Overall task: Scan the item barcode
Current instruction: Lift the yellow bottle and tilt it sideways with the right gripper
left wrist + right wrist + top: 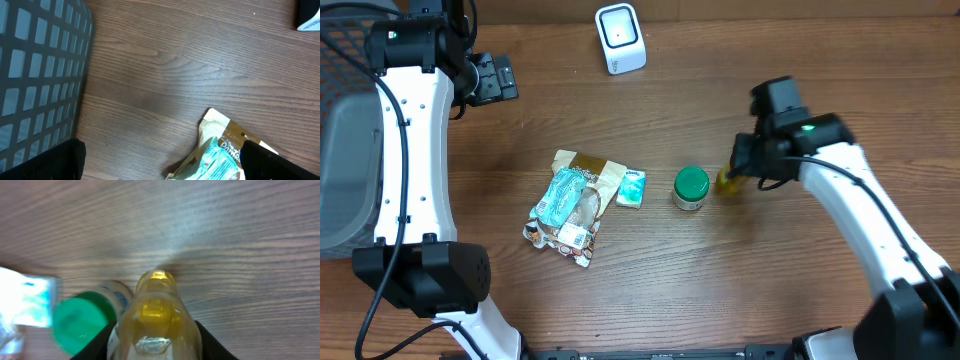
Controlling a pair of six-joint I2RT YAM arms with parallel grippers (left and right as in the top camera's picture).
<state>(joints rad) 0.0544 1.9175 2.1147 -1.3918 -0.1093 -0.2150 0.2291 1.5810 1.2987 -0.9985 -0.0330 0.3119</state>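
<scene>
A yellow bottle [726, 181] stands on the wood table just right of a green-lidded jar [691, 186]. My right gripper [742, 168] is over it. In the right wrist view the bottle [155, 305] fills the space between the two black fingers [97, 342], and the right gripper [155, 347] is still closing on it. A white barcode scanner [620, 38] stands at the back centre. My left gripper [492, 78] is at the back left, open and holding nothing, with its fingers [47, 160] wide apart in the left wrist view.
A pile of snack packets [570, 205] and a small teal packet [632, 188] lie left of the jar [82, 322]. A grey mesh basket [345, 150] sits at the left edge. The packets [220, 155] also show under the left wrist.
</scene>
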